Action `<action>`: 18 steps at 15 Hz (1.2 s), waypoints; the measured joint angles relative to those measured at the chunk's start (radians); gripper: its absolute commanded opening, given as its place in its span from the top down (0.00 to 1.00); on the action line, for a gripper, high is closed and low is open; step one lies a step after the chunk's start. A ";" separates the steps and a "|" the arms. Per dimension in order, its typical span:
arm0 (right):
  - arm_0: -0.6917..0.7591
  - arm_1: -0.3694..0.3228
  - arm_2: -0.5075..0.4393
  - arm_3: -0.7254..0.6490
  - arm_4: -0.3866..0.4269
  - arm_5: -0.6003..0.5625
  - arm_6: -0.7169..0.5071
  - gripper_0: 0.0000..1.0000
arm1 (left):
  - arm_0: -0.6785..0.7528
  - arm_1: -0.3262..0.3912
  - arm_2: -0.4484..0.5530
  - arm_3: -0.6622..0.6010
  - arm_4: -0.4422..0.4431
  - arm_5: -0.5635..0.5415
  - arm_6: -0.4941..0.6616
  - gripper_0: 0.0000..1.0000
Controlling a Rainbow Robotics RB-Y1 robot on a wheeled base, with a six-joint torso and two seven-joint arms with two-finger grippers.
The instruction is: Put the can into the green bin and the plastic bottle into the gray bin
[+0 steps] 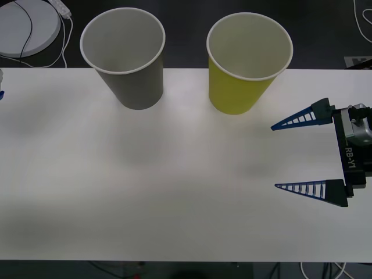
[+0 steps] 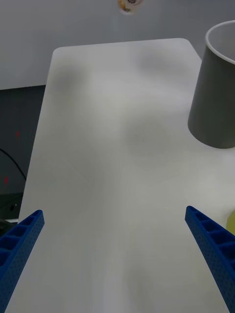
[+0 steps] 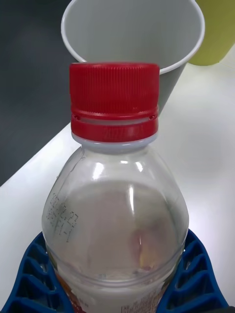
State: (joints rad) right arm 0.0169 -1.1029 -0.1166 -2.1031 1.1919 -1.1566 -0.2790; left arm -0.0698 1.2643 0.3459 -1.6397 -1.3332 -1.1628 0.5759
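Note:
In the left wrist view my left gripper [image 3: 115,244] is shut on the plastic bottle [image 3: 115,205], a clear bottle with a red cap [image 3: 114,98]. It is held upright in front of the gray bin [image 3: 171,83]. The gray bin [image 1: 136,87] stands at the table's back left and the green bin [image 1: 235,93] to its right. Both are upright and look empty inside. My right gripper [image 1: 274,157] hovers open over the table's right side, in front of the green bin, with nothing between its fingers [image 2: 205,234]. The gray bin [image 2: 215,98] also appears in the right wrist view. The can is out of view.
The white table [image 1: 174,186] spreads bare between the bins and its front edge. A round white device [image 1: 26,26] with cables lies on the dark floor behind the back left corner. A wall socket [image 1: 357,60] is at the back right.

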 measured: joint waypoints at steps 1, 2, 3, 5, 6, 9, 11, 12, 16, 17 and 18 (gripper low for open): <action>0.000 0.000 0.000 0.000 0.000 0.000 0.000 0.00 | -0.031 0.009 -0.018 0.022 0.000 -0.009 0.003 1.00; 0.000 0.000 0.000 0.000 0.000 0.000 0.000 0.00 | -0.062 0.015 -0.031 0.045 -0.001 -0.021 0.006 1.00; 0.000 0.000 0.000 0.000 0.000 0.000 0.000 0.00 | -0.090 0.016 -0.037 0.063 -0.008 -0.036 0.008 1.00; 0.000 0.000 0.000 0.000 0.000 0.000 0.000 0.00 | -0.157 0.017 -0.052 0.081 -0.058 -0.077 0.021 1.00; 0.000 0.000 0.000 0.000 0.000 0.000 0.000 0.00 | -0.193 0.017 -0.061 0.082 -0.094 -0.097 0.041 1.00; 0.000 0.000 0.000 0.000 0.000 0.000 0.000 0.00 | -0.303 0.016 -0.109 0.091 -0.168 -0.161 0.086 1.00; 0.000 0.000 0.000 0.000 0.000 0.000 0.000 0.00 | -0.392 0.017 -0.162 0.127 -0.181 -0.201 0.099 1.00; 0.000 0.000 0.000 0.000 0.000 0.000 0.000 0.00 | -0.441 0.016 -0.190 0.154 -0.180 -0.220 0.104 1.00; 0.000 0.000 0.000 0.000 0.000 0.000 0.000 0.00 | -0.659 0.015 -0.360 0.257 -0.183 -0.255 0.113 1.00; 0.000 0.000 0.000 0.000 0.000 0.000 0.000 0.00 | -0.725 0.013 -0.422 0.286 -0.185 -0.255 0.113 1.00; 0.000 0.000 0.000 0.000 0.000 0.000 0.000 0.00 | -0.790 0.011 -0.484 0.314 -0.188 -0.255 0.113 1.00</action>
State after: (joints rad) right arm 0.0169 -1.1029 -0.1166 -2.1031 1.1918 -1.1566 -0.2791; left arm -0.8597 1.2750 -0.1382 -1.3258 -1.5211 -1.4177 0.6888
